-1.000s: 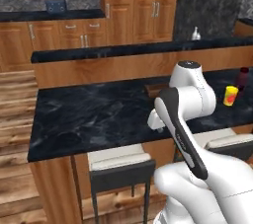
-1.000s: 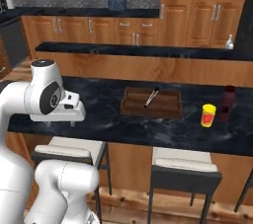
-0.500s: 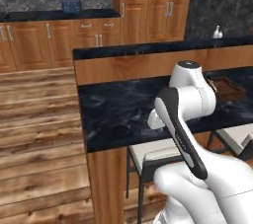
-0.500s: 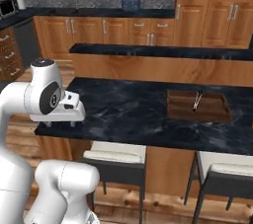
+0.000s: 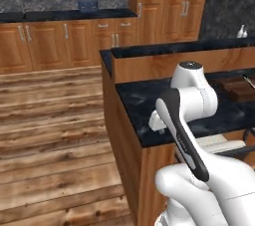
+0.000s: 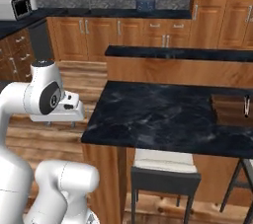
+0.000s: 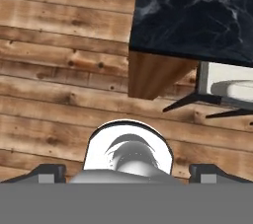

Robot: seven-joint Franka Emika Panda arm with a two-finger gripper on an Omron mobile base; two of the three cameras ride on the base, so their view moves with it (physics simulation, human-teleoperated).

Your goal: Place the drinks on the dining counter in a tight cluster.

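Cutting off at the right, the dining bench [image 6: 163, 114] carries a wooden tray [image 6: 232, 111]; a stool [image 6: 165, 168] sits beneath. Pincer [image 7: 127, 172] fingertips spread open over the wooden floor [image 7: 54, 45].

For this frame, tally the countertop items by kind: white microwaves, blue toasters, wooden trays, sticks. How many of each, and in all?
white microwave: 1
blue toaster: 1
wooden tray: 1
stick: 1
Total: 4
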